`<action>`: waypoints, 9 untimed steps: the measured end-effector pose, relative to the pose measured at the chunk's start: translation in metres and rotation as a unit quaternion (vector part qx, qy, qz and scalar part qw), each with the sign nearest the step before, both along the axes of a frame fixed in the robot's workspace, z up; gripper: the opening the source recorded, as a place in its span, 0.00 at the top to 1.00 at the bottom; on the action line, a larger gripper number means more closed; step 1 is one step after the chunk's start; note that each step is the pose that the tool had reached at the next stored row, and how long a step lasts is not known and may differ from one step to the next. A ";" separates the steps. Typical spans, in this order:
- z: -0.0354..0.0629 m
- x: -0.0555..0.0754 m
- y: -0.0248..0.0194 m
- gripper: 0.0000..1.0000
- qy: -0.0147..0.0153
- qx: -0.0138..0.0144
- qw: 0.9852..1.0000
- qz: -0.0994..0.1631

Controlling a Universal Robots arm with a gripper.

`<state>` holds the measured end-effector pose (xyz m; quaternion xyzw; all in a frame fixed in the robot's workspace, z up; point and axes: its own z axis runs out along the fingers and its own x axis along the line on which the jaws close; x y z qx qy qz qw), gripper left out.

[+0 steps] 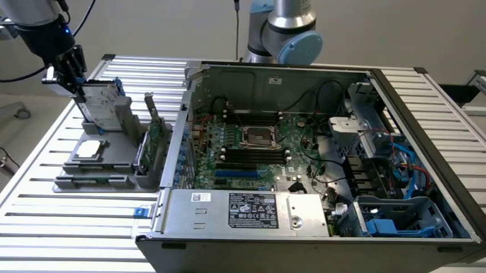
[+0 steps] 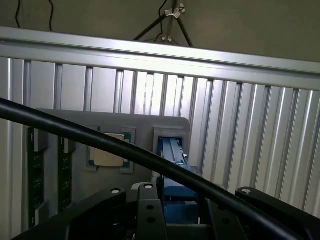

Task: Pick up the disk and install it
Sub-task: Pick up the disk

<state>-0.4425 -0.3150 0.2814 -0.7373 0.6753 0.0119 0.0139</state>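
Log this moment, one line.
gripper | at top of silver-grey metal disk with blue rails | disk upright in grey holder

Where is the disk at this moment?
On the exterior view's left, the disk stands upright in the grey holder tray, beside the open computer case, with the pincer at its top edge.

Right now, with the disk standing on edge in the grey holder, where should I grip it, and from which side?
I'd take the disk by its upper end, coming down from above. Its lower part sits in the holder, so only the top stands free, and the green card close on the exterior view's right crowds a sideways approach. The gripper hangs at that upper end.
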 end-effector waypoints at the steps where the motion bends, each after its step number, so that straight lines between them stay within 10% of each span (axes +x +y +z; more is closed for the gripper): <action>1: 0.0000 0.000 -0.0002 0.67 0.000 0.000 1.000 -0.001; 9: 0.0000 0.000 -0.0005 0.67 0.000 0.001 1.000 -0.002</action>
